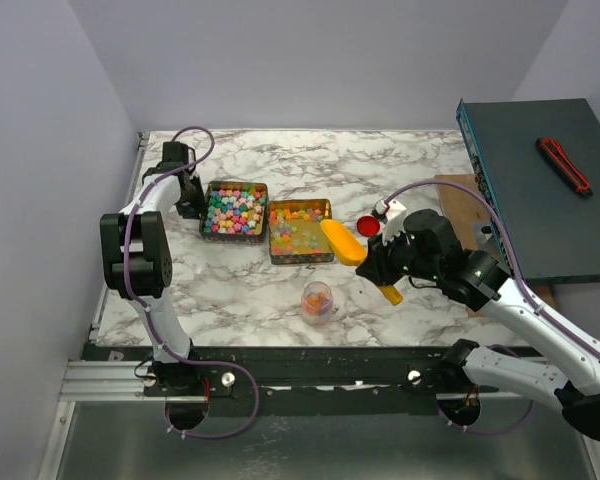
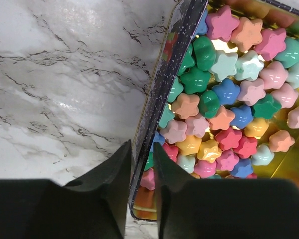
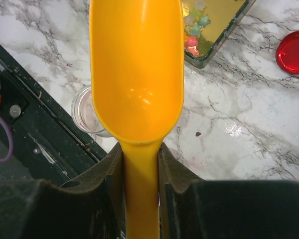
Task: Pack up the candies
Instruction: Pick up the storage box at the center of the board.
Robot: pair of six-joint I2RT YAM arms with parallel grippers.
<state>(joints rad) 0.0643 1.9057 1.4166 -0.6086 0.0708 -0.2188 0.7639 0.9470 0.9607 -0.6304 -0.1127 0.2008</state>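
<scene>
Pastel star-shaped candies (image 2: 229,94) fill a square tin (image 1: 206,212) at the left. My left gripper (image 2: 142,154) straddles that tin's near-left wall (image 2: 164,74), one finger outside and one inside, shut on it. From above, the left gripper (image 1: 192,205) sits at the tin's left edge. A second tin (image 1: 327,210) holds glossy jelly candies (image 1: 298,232). My right gripper (image 3: 141,159) is shut on the handle of an empty yellow-orange scoop (image 3: 137,69), whose bowl (image 1: 342,241) hovers by that tin's right edge. A small clear jar (image 1: 317,301) with a few candies stands near the front.
A red jar cap (image 1: 368,226) lies right of the tins, also seen in the right wrist view as the cap (image 3: 295,51). A dark box (image 1: 540,200) with a red-black tool (image 1: 563,164) stands at the right, over a wooden board (image 1: 458,205). Walls close in at left and back.
</scene>
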